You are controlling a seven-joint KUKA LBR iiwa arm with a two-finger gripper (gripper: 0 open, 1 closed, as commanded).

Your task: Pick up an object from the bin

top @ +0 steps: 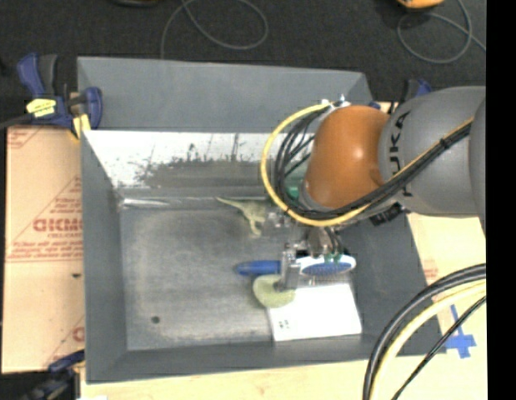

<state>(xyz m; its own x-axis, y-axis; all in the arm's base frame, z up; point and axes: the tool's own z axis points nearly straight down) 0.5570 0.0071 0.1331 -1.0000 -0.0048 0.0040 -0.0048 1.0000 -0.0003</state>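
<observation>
My gripper [296, 265] hangs low in the right part of the bin, under the arm's orange dome. Its tip comes down right at a pale yellow-green round lump [271, 294] on the bin floor. A blue stick-like handle [256, 267] lies just left of the gripper, and a blue brush-like piece with white bristles [331, 266] lies just to its right. A flat white card [320, 313] rests in front of the lump, towards the bin's near right corner. A small tan toy dinosaur [252, 214] stands farther back, near the rear wall.
The arm and its looped cables cover the bin's right rear part. The left half of the bin floor is bare grey metal with one small dark speck [155, 320].
</observation>
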